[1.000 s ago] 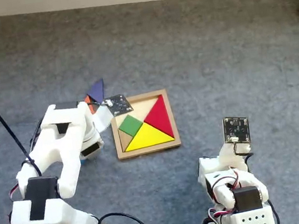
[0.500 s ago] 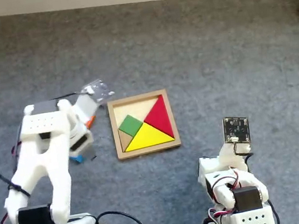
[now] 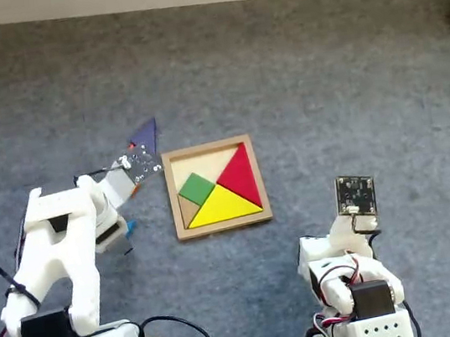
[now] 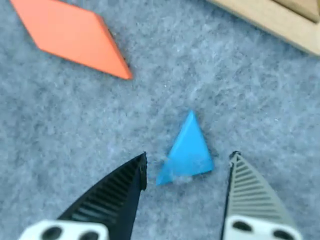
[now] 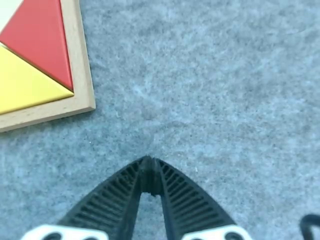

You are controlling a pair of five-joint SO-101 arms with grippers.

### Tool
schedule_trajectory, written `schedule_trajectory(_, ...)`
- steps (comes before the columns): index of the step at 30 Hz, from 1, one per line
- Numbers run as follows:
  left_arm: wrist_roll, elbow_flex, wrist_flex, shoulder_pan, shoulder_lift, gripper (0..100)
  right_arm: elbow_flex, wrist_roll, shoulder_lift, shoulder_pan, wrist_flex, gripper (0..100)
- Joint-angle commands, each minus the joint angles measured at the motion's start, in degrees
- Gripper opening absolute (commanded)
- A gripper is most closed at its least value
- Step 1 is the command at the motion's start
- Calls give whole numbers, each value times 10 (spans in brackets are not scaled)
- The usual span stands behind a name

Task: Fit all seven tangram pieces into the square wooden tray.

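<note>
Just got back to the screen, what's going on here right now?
The left arm is over the small blue triangle on the grey carpet, jaws open on either side of it, not yet closed. The orange parallelogram and purple triangle also lie outside the wooden tray, which already holds the green square, red triangle, yellow triangle and brown triangle. The right arm sits beside the tray, jaws shut, holding nothing.

One tray (image 3: pixel 220 223), one green square (image 3: pixel 197 188), one orange parallelogram (image 4: pixel 70 32), five coloured triangles: red triangle (image 3: pixel 241 176), yellow triangle (image 3: pixel 222 207), purple triangle (image 3: pixel 145 134), blue triangle (image 4: pixel 187 152), brown triangle.
</note>
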Motion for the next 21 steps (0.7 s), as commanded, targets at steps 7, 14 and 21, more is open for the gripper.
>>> schedule_trajectory(7, -11, 3, -13, -7, 11, 197, 69, -4, -12, 5, 6, 5)
schedule_trajectory(14, -7, -51, -8, -12, 94, 193, 69, -4, -12, 5, 6, 5)
schedule_trajectory(21, -5, -64, 25, -4, 91, 169, 69, -4, -12, 5, 6, 5)
